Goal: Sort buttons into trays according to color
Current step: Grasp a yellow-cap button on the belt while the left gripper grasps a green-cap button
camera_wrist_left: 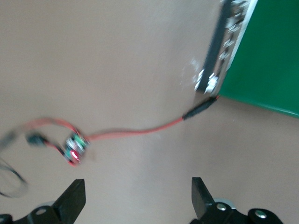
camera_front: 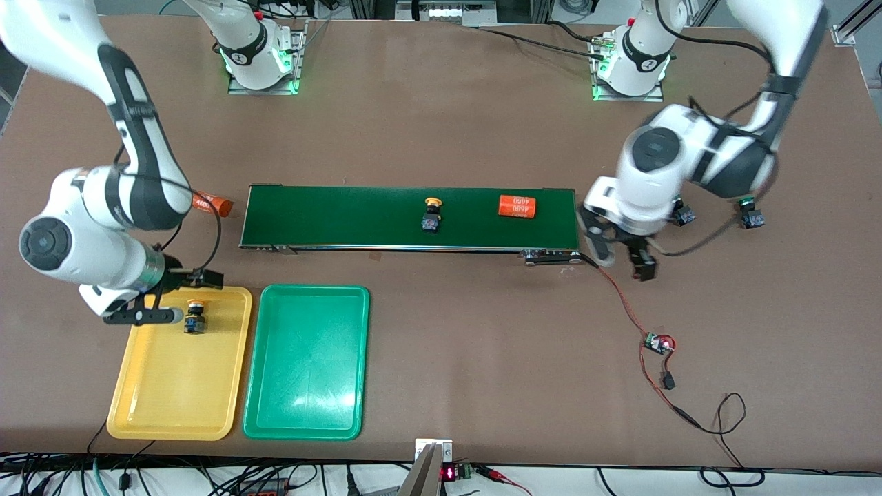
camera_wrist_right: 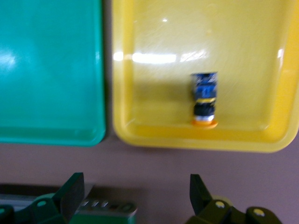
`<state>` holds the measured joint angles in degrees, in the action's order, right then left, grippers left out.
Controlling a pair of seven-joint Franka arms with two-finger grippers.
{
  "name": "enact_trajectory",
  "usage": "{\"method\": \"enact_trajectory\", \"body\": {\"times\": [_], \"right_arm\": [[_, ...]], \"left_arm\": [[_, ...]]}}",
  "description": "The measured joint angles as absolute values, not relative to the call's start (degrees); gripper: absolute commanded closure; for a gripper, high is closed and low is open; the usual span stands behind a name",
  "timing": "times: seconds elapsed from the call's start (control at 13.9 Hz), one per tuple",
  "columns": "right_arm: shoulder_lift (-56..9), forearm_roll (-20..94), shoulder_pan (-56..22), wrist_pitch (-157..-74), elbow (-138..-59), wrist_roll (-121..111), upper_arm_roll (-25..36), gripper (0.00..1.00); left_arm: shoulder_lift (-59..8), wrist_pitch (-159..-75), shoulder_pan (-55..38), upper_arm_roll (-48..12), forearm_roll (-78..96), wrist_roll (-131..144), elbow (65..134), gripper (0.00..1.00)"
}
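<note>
A yellow-capped button [camera_front: 196,318] [camera_wrist_right: 204,100] lies on its side in the yellow tray [camera_front: 172,406] [camera_wrist_right: 196,142], near the tray's edge toward the belt. My right gripper [camera_front: 189,297] [camera_wrist_right: 135,189] hangs open and empty just above that edge. The green tray [camera_front: 306,362] [camera_wrist_right: 46,70] beside it holds nothing. A second yellow-capped button [camera_front: 432,215] rests on the dark-green belt [camera_front: 344,217]. A green-capped button [camera_front: 750,215] and another dark button body [camera_front: 682,215] sit on the table, partly hidden by the left arm. My left gripper [camera_front: 626,267] [camera_wrist_left: 138,191] is open over bare table.
An orange cylinder [camera_front: 517,206] lies on the belt; another [camera_front: 210,203] lies off the belt's end by the right arm. A red wire [camera_front: 620,303] [camera_wrist_left: 140,133] runs from the belt's motor end [camera_wrist_left: 219,60] to a small circuit board [camera_front: 658,343] [camera_wrist_left: 74,148].
</note>
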<state>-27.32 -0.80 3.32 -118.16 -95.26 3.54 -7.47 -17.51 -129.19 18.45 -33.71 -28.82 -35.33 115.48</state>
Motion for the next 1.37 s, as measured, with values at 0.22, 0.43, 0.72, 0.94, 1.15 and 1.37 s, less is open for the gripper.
{"method": "enact_trajectory", "body": {"times": [0.22,0.43,0.72,0.94,1.15,1.37], "right_arm": [[-23.58,0.47,0.61,-118.91,-101.78,9.15,-7.58,0.00],[-22.03,0.47,-5.27,-124.03,-108.23,17.42,-7.99,0.00],[-20.65,0.23,-12.58,-125.63,-110.21,24.20,-8.13,0.00],[-19.19,-1.31,-16.11,-125.59,-110.33,28.63,-8.14,0.00],[-18.51,-4.76,-19.27,-125.59,-110.42,34.71,-9.09,0.00],[-18.43,-9.63,-20.11,-126.34,-110.48,43.70,-12.72,0.00]], "left_arm": [[-17.57,-128.45,25.36,-32.91,-23.68,-31.44,115.53,0.00],[-18.01,-127.36,28.18,-32.81,-23.31,-17.93,116.43,0.00],[-20.30,-127.31,34.06,-32.67,-21.78,0.48,119.60,0.00],[-21.81,-127.36,38.65,-32.62,-19.87,9.88,120.77,0.00],[-22.00,-127.70,40.94,-32.65,-19.68,16.02,123.25,0.00],[-22.01,-130.54,42.72,-32.66,-19.66,19.43,127.56,0.00]]}}
